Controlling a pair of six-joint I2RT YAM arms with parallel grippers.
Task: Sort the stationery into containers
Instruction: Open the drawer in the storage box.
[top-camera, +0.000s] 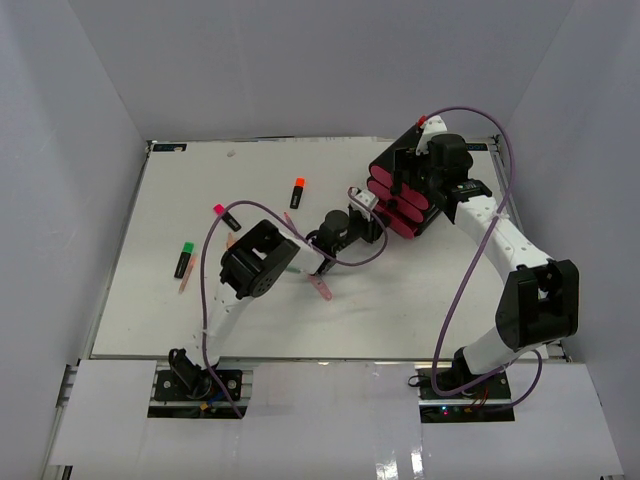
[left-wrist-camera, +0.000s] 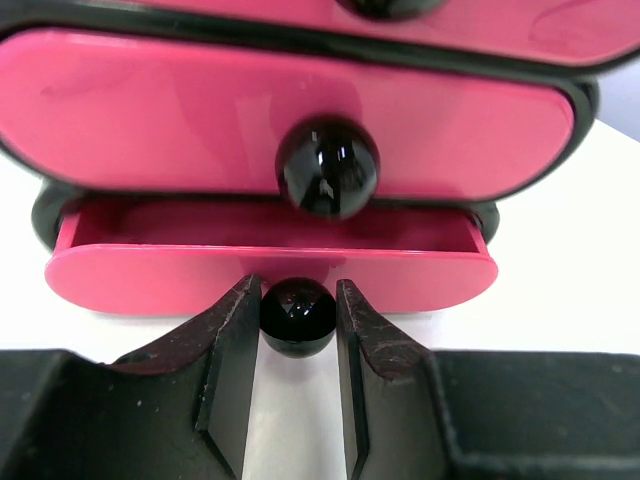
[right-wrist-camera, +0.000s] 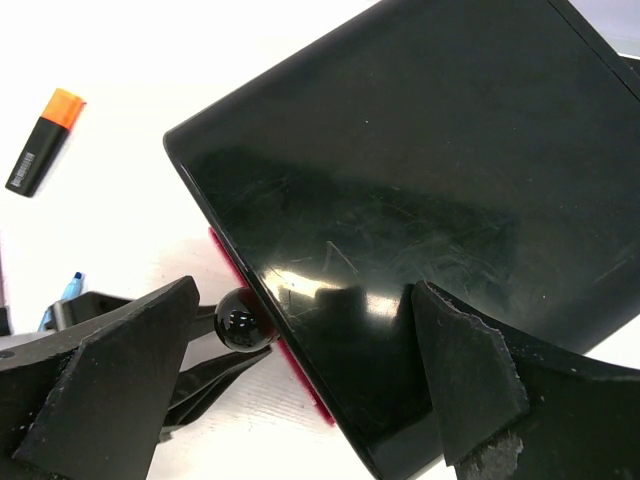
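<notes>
On the table (top-camera: 200, 320), at the 9 o'clock side, the green highlighter (top-camera: 184, 260) lies with its cap toward 12. The pink highlighter (top-camera: 226, 215) points to 10, and the orange highlighter (top-camera: 297, 190) to 12. Farther, the left gripper (left-wrist-camera: 297, 290) is closed on the bottom knob (left-wrist-camera: 297, 320); the bottom drawer (left-wrist-camera: 150, 280) stands a little out. The box (right-wrist-camera: 420, 200) faces 8 o'clock, its long side running 11 to 5. The right gripper (right-wrist-camera: 305, 300) stands spread wide astride its top.

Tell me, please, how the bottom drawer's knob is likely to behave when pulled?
The knob is a glossy ball, so it may well slip from the left gripper's jaws pinching its sides. It looks hard and rigid, unlikely to deform. The bottom drawer sits slightly open, so a pull probably slides it easily.
</notes>
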